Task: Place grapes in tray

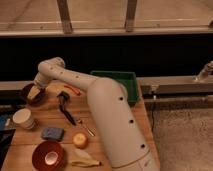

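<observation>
Reach/grasp step. Hand [34, 93] at dark bowl [24, 95], far left of tabletop [46, 109]; grip state: cannot tell. Grapes not distinguishable, likely under hand. Tray [133, 88] well apart, right. Next: secure grapes, lift, carry over tray rim.

Arm [102, 102] stretched left — elbow bent, gripper [34, 93] pointing down, far left.

The gripper [34, 93] sits over the dark bowl [25, 96] at the counter's [46, 118] far-left end, hiding its contents. The arm [107, 117] covers the green tray's [131, 89] near-left corner, and its base runs off the bottom edge.
</observation>
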